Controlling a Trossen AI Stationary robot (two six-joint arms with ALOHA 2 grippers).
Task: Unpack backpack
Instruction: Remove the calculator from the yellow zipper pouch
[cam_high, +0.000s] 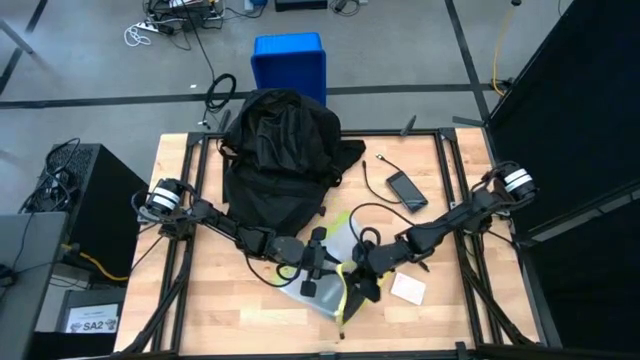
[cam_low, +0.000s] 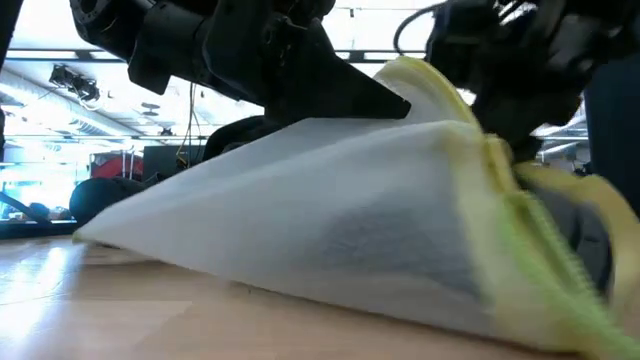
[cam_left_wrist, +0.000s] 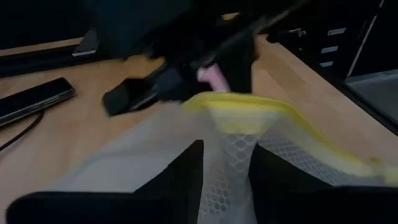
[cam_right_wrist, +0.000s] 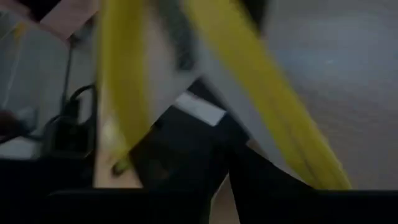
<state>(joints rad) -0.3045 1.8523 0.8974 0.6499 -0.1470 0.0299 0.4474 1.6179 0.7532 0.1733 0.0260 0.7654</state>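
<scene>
The black backpack (cam_high: 280, 150) lies on the table's far middle, and no gripper touches it. In front of it is a white mesh pouch with a yellow zip edge (cam_high: 330, 285), raised into a tent shape (cam_low: 320, 210) with its lower edge on the wood. My left gripper (cam_high: 312, 268) reaches in from the left and is shut on the pouch. My right gripper (cam_high: 362, 272) comes from the right and sits at the pouch's yellow edge (cam_low: 470, 110). My left gripper pinches the pouch's white mesh (cam_left_wrist: 229, 163) between its two fingers, just below the yellow zip edge (cam_left_wrist: 249, 115). The pouch's upper part is lifted while its bottom edge (cam_low: 250, 285) stays on the table. My right gripper holds a black object with a white label at the pouch's yellow zip edge (cam_right_wrist: 121, 93), which runs slack past the fingers. Blur hides the exact place of contact.
A black phone (cam_high: 407, 190) with a black cable (cam_high: 372, 180) lies on the table's right far part. A white card (cam_high: 407, 288) lies near the right gripper. A blue plastic bin (cam_high: 290, 62) stands on the floor beyond the far edge. Bare wood shows along the near edge.
</scene>
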